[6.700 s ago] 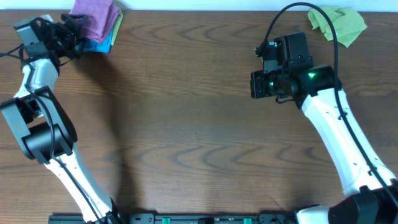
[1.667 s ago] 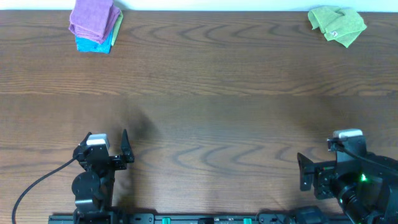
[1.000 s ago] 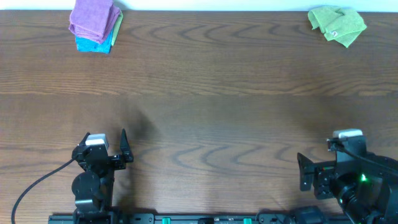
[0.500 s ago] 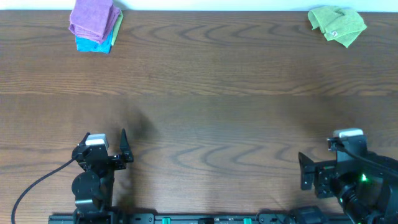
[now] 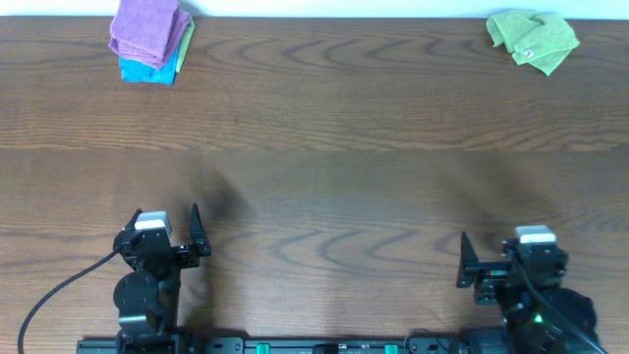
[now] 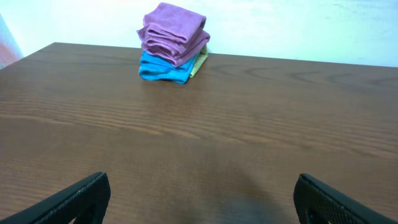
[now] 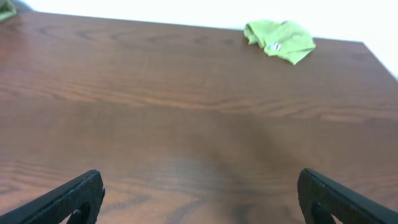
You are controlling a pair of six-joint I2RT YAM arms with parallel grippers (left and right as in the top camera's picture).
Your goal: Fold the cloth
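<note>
While the cloth [image 5: 147,28] lies folded on a blue cloth [image 5: 145,70] at the table's [image 5: 314,147] far corner, the left gripper [image 6: 200,196] and right gripper [image 7: 200,191] are wide open by its near edge.

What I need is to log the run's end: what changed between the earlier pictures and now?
Both arms pulled back from the far edge to the near edge: the left gripper away from the cloth, the right gripper from near the green cloth, lastly shifting slightly left. Both stand open and empty. The folded cloth stayed on the blue cloth; the green cloth did not move.
</note>
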